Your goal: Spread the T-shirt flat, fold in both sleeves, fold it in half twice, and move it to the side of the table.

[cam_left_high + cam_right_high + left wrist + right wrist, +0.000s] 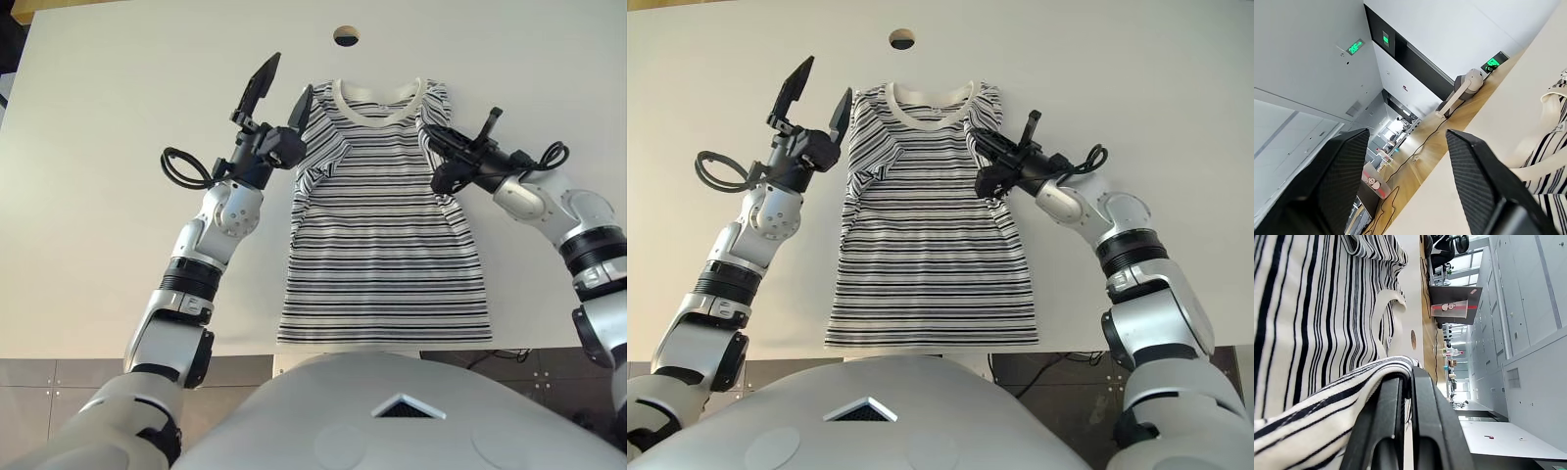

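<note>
Progress: T-shirt (382, 264) lies flat; my left jaws gape empty, right jaws pinch its right sleeve (438, 125); both halvings remain.

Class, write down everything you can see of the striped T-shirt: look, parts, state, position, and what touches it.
The T-shirt is soft knit cloth with thin dark and white stripes and a plain cream collar. It lies face up on the white table, collar farthest from the robot, hem near the front edge, body mostly flat. The left sleeve looks folded inward. The right tool is shut on cloth of the right sleeve. The open left tool hangs beside the left shoulder.
</note>
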Action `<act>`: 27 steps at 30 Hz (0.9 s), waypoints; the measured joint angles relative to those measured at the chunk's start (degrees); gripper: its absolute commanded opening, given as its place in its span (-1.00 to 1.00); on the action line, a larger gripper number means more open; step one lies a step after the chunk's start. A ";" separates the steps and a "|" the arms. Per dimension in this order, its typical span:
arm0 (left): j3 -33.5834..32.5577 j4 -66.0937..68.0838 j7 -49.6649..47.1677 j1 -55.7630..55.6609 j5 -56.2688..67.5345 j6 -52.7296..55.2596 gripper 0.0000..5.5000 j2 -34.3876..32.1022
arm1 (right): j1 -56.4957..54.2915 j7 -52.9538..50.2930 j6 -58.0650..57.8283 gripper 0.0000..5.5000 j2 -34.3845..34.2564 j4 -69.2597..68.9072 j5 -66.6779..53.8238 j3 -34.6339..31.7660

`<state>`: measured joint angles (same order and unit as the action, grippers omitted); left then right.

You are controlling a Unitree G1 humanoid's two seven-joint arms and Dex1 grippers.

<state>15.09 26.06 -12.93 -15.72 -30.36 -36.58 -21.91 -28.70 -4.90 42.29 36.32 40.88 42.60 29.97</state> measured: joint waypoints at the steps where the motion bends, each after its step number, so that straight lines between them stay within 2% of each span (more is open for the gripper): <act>1: 0.05 0.28 0.00 0.00 0.00 -0.02 0.06 0.16 | -0.07 0.00 -0.14 -0.96 0.10 -0.26 0.05 -0.20; 4: 0.14 0.76 -0.01 0.00 -0.01 -0.06 0.06 0.48 | -1.23 -0.03 -1.19 -0.96 0.35 -0.51 0.45 -1.17; 14: 0.36 1.10 0.05 0.00 -0.32 -0.31 0.06 0.41 | 0.01 3.82 -1.03 -0.34 0.58 -3.83 1.44 -0.69; 17: 0.17 0.52 0.73 0.33 -0.43 -1.18 0.06 -1.65 | 1.42 5.71 -0.06 -0.16 0.66 -7.14 0.21 -0.99; 19: -0.98 -1.18 2.68 1.96 -0.31 -2.21 0.06 -5.56 | 4.44 7.75 0.96 -0.03 1.70 -12.16 -3.69 -2.82; 21: -2.37 -4.42 6.44 6.08 0.32 -3.92 0.06 -12.08 | 10.39 10.68 1.23 -0.01 5.85 -18.42 -11.23 -7.60; 24: -3.99 -10.71 15.17 18.65 2.22 -6.94 0.06 -24.20 | 27.19 16.08 0.03 -0.01 18.28 -29.45 -23.18 -18.48; 27: -3.90 -16.68 22.66 29.52 4.78 -7.50 0.06 -30.66 | 43.50 19.55 -0.42 -0.01 23.17 -38.45 -25.25 -24.81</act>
<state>11.19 9.37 9.74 13.81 -25.58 -44.08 -52.57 14.80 14.66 41.87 59.49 2.43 17.35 5.16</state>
